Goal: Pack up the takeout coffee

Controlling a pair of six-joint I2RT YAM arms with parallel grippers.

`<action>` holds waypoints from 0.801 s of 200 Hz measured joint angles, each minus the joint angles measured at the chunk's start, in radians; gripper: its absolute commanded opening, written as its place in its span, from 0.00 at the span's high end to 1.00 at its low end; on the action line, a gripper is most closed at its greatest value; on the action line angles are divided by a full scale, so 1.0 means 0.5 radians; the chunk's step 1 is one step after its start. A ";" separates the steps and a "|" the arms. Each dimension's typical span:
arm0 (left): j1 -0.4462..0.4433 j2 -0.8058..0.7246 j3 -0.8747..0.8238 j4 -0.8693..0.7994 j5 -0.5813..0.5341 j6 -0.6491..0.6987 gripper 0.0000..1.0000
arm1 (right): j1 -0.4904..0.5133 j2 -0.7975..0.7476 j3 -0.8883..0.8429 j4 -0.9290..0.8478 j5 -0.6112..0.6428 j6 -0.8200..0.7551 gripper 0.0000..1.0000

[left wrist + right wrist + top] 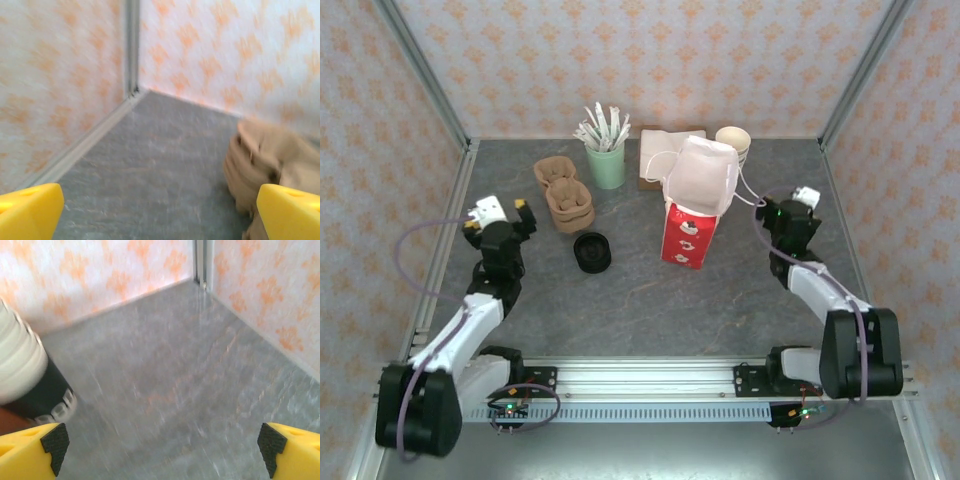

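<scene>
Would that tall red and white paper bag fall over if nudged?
Probably: the bag stands tall on a narrow base, so a high push may tip it. Its thin-looking paper walls would likely crumple rather than resist.

Robot test cell in a lab, dressed up as a coffee counter. Closed in on three sides by wall panels (650, 60) papered with an orange motif and framed by aluminium posts (425, 75). Floored with a grey stone-look tabletop (720, 300), edged by a metal rail (650, 375) bearing two arm bases (505, 365). Stocked with café props: pulp cup carriers (565, 195), green cup of white sticks (606, 168), red-and-white paper bag (685, 235), stacked paper cups (733, 138), loose black lids (592, 252).
</scene>
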 measured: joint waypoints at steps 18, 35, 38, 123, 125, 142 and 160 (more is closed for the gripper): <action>0.000 -0.162 0.243 -0.377 -0.076 -0.204 0.00 | -0.004 -0.005 0.367 -0.356 -0.001 0.202 0.01; 0.000 -0.224 0.442 -0.661 -0.073 -0.356 0.00 | -0.004 0.050 0.684 -0.645 -0.049 0.385 0.01; 0.000 -0.229 0.475 -0.715 -0.072 -0.388 0.00 | -0.004 0.069 0.742 -0.693 -0.066 0.417 0.00; -0.073 -0.107 0.822 -1.436 0.354 -0.594 0.00 | 0.053 0.907 1.839 -1.511 -0.417 0.809 0.23; -0.079 -0.104 0.823 -1.443 0.359 -0.594 0.00 | 0.061 0.925 1.857 -1.523 -0.421 0.801 0.24; -0.092 -0.084 0.833 -1.475 0.412 -0.594 0.00 | 0.111 1.058 2.033 -1.627 -0.432 0.810 0.28; -0.092 -0.072 0.836 -1.502 0.448 -0.594 0.00 | 0.166 1.194 2.220 -1.719 -0.431 0.795 0.33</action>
